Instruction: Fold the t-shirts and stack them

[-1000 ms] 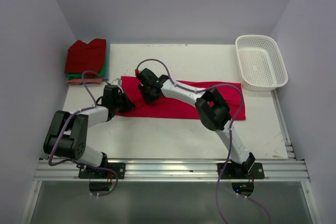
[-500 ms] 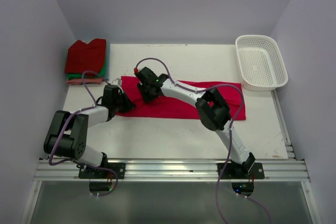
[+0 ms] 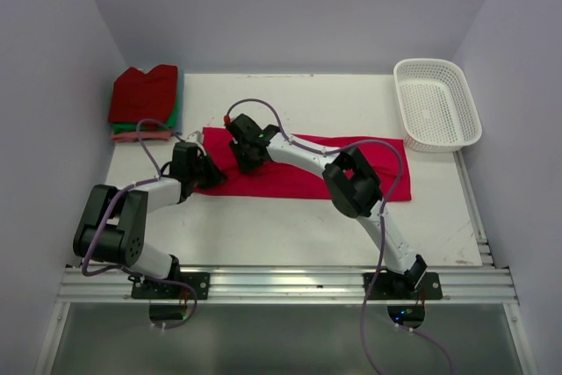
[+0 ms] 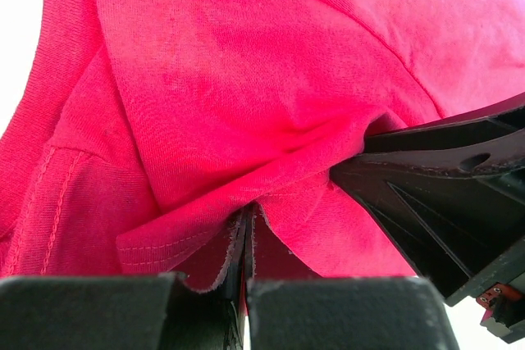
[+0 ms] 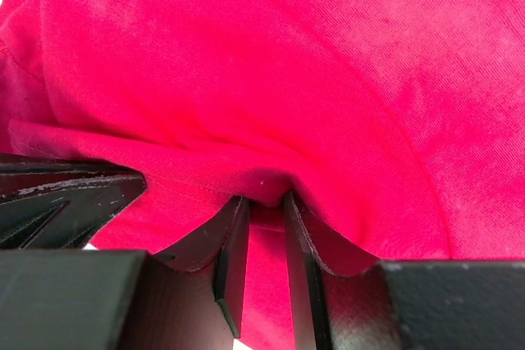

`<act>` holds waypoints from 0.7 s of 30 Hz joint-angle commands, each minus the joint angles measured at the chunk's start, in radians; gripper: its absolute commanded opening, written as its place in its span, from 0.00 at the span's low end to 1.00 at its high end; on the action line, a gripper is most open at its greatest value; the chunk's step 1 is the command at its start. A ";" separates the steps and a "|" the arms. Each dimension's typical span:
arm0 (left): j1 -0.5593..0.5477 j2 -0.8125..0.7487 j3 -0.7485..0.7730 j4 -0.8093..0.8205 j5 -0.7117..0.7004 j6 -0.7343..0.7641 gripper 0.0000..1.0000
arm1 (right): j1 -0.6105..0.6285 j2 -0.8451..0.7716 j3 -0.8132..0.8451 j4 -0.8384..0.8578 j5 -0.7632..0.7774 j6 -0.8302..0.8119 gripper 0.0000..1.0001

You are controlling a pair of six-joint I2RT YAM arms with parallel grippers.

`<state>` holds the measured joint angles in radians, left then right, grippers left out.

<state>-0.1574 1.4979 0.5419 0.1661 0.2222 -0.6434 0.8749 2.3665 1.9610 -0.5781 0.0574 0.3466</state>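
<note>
The crimson-pink t-shirt (image 3: 303, 175) lies as a long folded strip across the middle of the table. My left gripper (image 3: 211, 173) is at the strip's left end, shut on a pinch of its hem (image 4: 197, 235), as the left wrist view (image 4: 248, 215) shows. My right gripper (image 3: 240, 162) is just right of it at the middle of the strip's width; its jaws stand narrowly apart with a fold of the same cloth (image 5: 271, 194) loose between the tips (image 5: 264, 202). A stack of folded t-shirts (image 3: 144, 94), dark red over green and salmon pink, sits at the back left.
A white lattice basket (image 3: 436, 104) stands at the back right. The table's bare white surface (image 3: 290, 226) runs in front of the strip. The two grippers are very close; the right one's black finger (image 4: 443, 186) shows in the left wrist view.
The right arm's elbow has shifted slightly left. Both grippers stay at the shirt's left end, only the left one shut on the cloth.
</note>
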 commanded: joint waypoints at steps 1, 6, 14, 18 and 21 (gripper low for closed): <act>0.005 0.018 -0.019 -0.002 -0.001 0.007 0.00 | 0.001 -0.019 -0.027 -0.026 -0.004 0.002 0.27; 0.009 0.022 -0.020 0.004 0.005 0.004 0.00 | 0.007 -0.073 -0.057 -0.009 -0.005 0.002 0.27; 0.009 0.013 -0.019 -0.002 0.003 0.002 0.00 | 0.012 -0.072 -0.066 -0.011 -0.004 0.000 0.27; 0.010 0.016 -0.016 -0.004 0.003 0.005 0.00 | 0.013 -0.084 -0.079 -0.006 -0.002 -0.001 0.27; 0.010 0.018 -0.013 -0.002 0.005 0.005 0.00 | 0.013 -0.092 -0.080 -0.008 0.001 -0.004 0.28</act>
<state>-0.1543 1.5013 0.5415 0.1703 0.2344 -0.6437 0.8787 2.3318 1.9026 -0.5518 0.0597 0.3466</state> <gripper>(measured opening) 0.004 0.275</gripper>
